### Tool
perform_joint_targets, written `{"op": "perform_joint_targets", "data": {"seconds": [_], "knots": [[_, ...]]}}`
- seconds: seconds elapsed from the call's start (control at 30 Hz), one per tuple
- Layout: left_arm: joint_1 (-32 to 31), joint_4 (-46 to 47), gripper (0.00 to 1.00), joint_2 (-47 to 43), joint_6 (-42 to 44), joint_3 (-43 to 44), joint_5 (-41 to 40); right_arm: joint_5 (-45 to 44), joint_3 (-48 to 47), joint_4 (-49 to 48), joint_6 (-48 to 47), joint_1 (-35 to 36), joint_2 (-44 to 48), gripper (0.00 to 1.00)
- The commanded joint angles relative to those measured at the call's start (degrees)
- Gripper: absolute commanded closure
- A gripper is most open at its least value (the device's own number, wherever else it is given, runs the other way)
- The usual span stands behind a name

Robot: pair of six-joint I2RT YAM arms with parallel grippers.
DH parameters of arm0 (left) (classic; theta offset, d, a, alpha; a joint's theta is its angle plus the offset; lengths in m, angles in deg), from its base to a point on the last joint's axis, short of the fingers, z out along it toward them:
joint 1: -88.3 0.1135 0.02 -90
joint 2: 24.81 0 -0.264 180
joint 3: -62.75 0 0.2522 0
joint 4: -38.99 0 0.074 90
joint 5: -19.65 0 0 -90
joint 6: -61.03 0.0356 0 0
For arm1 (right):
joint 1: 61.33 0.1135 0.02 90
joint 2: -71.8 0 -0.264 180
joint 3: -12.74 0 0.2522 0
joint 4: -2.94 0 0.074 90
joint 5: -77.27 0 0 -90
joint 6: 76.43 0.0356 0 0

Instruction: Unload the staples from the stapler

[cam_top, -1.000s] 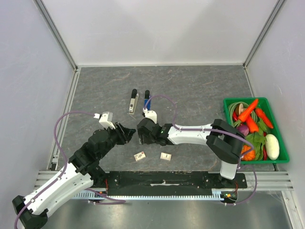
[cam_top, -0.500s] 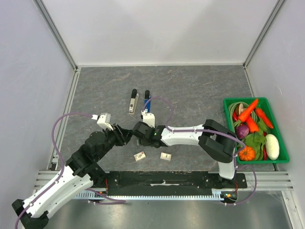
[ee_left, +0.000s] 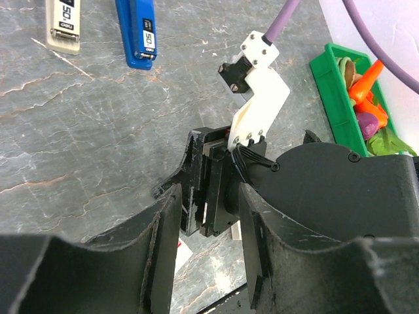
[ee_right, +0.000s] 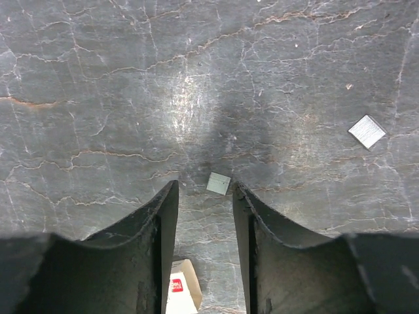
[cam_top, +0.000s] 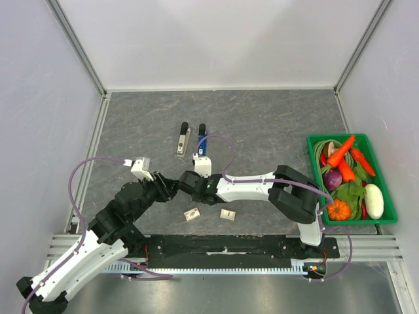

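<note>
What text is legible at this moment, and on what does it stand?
"50": black label on the blue stapler.
"50": black label on the grey-white stapler.
Small white box: red mark, too blurred to read.

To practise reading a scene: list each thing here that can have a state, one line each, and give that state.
two staplers: lying flat, side by side, untouched
left gripper: fingers apart, nothing held
right gripper: fingers apart above a small silver square
green bin: filled with vegetables
</note>
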Motion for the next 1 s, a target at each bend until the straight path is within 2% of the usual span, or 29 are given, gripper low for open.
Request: {"op": "perform_joint_targets", "data": {"seconds": [0.0,0.5,0.73,0.97], "knots": [[-0.1,1.0,0.53,-1.4,-0.2,1.0,1.2,-3.6,-3.0,3.1,1.8,0.7,-2.6,0.57],[-0.1,0.4,0.52,-1.6,0.5,1.4,0.9,-6.8,-5.1,6.0,1.1,1.1,-4.8,0.77],[-0.1,0.4,0.52,-0.9,0.7,1.6,0.9,-7.4,-6.1,7.0,0.2,1.1,-5.0,0.82],[-0.1,0.4,0.52,-0.2,0.8,2.5,1.1,-7.6,-4.6,7.8,-3.5,1.1,0.0,0.82]]}}
